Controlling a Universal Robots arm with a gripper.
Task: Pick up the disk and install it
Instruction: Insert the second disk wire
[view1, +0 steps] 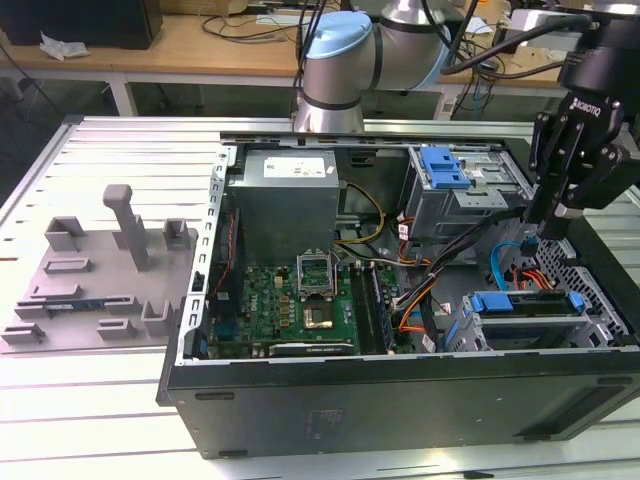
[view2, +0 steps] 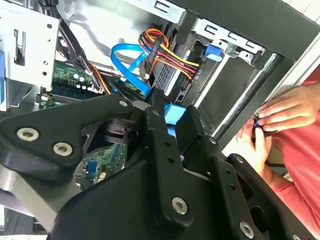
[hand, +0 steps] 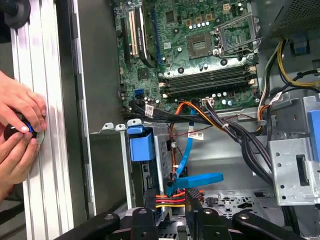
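Note:
The disk (view1: 525, 305) stands on edge in the drive bay at the front corner of the open computer case, on the exterior view's right. Its blue carrier runs along the top, with a tab at each end. In the first wrist view the disk's (hand: 141, 145) blue end tab sits beside the case wall. My gripper (view1: 555, 228) hangs a little above the disk's end nearest the exterior view's right, apart from it. In the second wrist view my gripper (view2: 174, 117) is open, and a blue tab shows in the gap between the fingers. My gripper (hand: 170, 222) holds nothing.
A blue data cable (hand: 192, 177) and a red-orange-yellow power lead (view2: 167, 52) lie loose beside the bay. The motherboard (view1: 290, 300) and grey power-supply box (view1: 290, 190) fill the case's other half. A person's hands (hand: 20, 120) work on the table just outside the case wall.

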